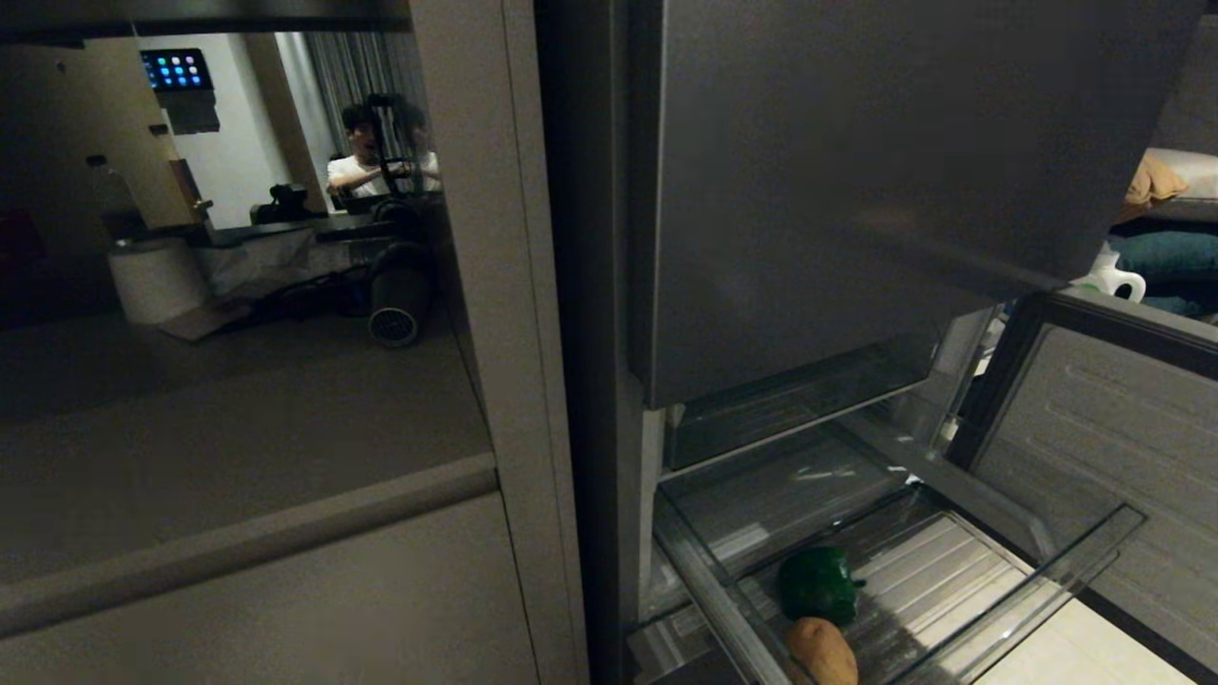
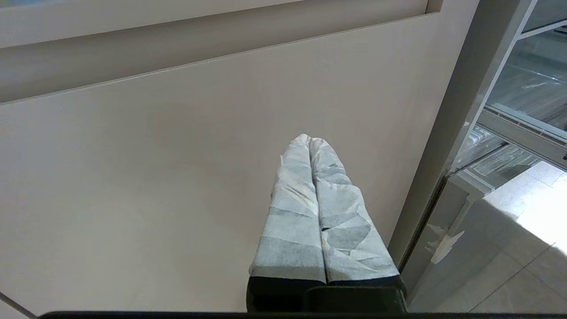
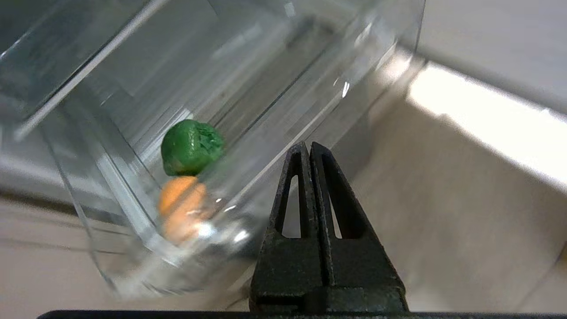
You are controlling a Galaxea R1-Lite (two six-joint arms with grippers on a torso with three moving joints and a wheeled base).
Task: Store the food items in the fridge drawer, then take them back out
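Dim kitchen, pale tiled floor at lower right. Nearest, fridge drawer pulled out, clear front wall toward the robot. 2 food items lie inside near its left end: tan potato at the front, green pepper touching it just behind. Right gripper clenched, empty, just outside the drawer's clear front. Left gripper clenched, empty, facing a beige cabinet panel. Farther back, dark fridge door; glossy panel reflects a seated person.
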